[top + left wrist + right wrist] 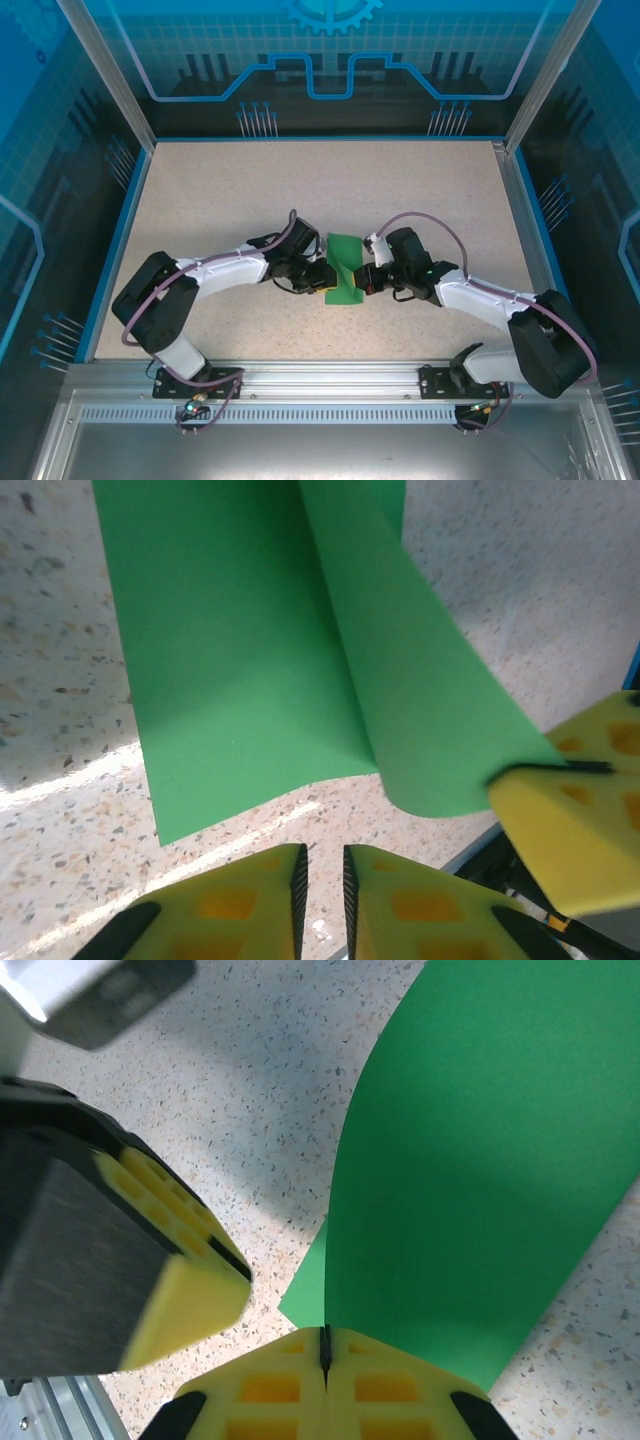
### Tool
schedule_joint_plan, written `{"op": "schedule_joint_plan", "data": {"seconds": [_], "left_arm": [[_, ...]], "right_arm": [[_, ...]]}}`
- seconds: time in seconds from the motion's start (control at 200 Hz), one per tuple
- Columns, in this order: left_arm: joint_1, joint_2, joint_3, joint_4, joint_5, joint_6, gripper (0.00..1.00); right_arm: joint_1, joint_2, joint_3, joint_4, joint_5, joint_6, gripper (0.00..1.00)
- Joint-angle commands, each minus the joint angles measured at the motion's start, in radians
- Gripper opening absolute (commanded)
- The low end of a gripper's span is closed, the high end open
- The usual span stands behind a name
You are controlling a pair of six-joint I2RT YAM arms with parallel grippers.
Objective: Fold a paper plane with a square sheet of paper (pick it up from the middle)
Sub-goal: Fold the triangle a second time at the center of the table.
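Overhead, the square sheet of paper (345, 270) sits mid-table (220, 190) between my left pincer (322, 281) and right pincer (366, 276). From the left wrist, my left pincer (322, 855) is nearly closed and empty, and the sheet curls limply. From the right wrist, my right pincer (325, 1336) is clamped on its edge. It looks light and floppy, so I'd hold it near the creases.

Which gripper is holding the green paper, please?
The right gripper: its jaws pinch the paper edge; the left gripper shows a narrow, empty gap.
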Motion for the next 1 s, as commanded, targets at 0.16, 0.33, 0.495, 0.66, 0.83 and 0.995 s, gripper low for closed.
{"op": "schedule_joint_plan", "data": {"seconds": [0.16, 0.33, 0.495, 0.66, 0.83, 0.995], "left_arm": [[-0.035, 0.121, 0.043, 0.014, -0.029, -0.011, 0.15], [-0.035, 0.16, 0.059, -0.029, -0.082, -0.003, 0.11], [-0.034, 0.152, 0.062, -0.121, -0.193, 0.026, 0.09], [-0.032, 0.139, 0.057, -0.167, -0.252, 0.051, 0.08], [-0.029, 0.124, 0.061, -0.185, -0.269, 0.074, 0.09], [-0.028, 0.124, 0.071, -0.208, -0.289, 0.093, 0.1]], "right_arm": [[-0.019, 0.019, -0.016, 0.026, -0.019, 0.02, 0.04], [-0.02, 0.036, -0.005, 0.018, -0.012, 0.022, 0.04], [-0.021, 0.072, 0.02, -0.001, 0.002, 0.016, 0.04], [-0.025, 0.112, 0.053, -0.002, -0.024, 0.016, 0.04], [-0.026, 0.137, 0.081, -0.009, -0.037, 0.013, 0.04], [-0.036, 0.171, 0.119, -0.043, -0.037, -0.011, 0.05]]}}
